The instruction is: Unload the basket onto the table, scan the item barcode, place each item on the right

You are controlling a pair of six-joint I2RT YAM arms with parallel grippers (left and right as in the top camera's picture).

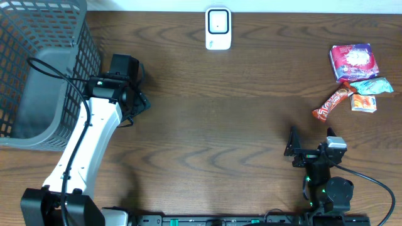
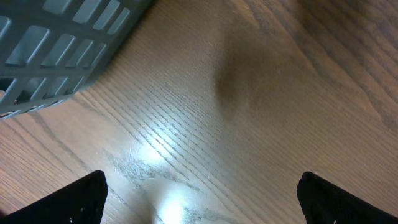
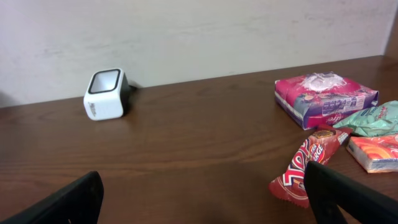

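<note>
Grey plastic lattice basket [image 1: 38, 75] fills the far left of the dark wooden surface [image 1: 207, 125]. Just beside its corner the left hand [image 2: 200, 198] points down at bare wood, its two fingers spread as wide as they go, holding and touching nothing. Toward the middle, at the back edge, stands the small white box-shaped barcode scanner [image 1: 218, 28], well apart from both arms. Right of centre, near the front edge, the right hand [image 3: 202, 200] is likewise fully spread and empty, facing the back wall. The goods to scan lie clustered at the far right: a long red-and-orange snack bar [image 1: 331, 103] nearest that hand, then a pink tissue packet [image 1: 353, 61], a teal foil sachet [image 1: 372, 86] and a small orange packet [image 1: 363, 103]. I judge the task barely begun, with no item picked. The next move calls for the right hand to reach forward and right, close on one item, probably the bar, and carry it left to the scanner's window.
</note>
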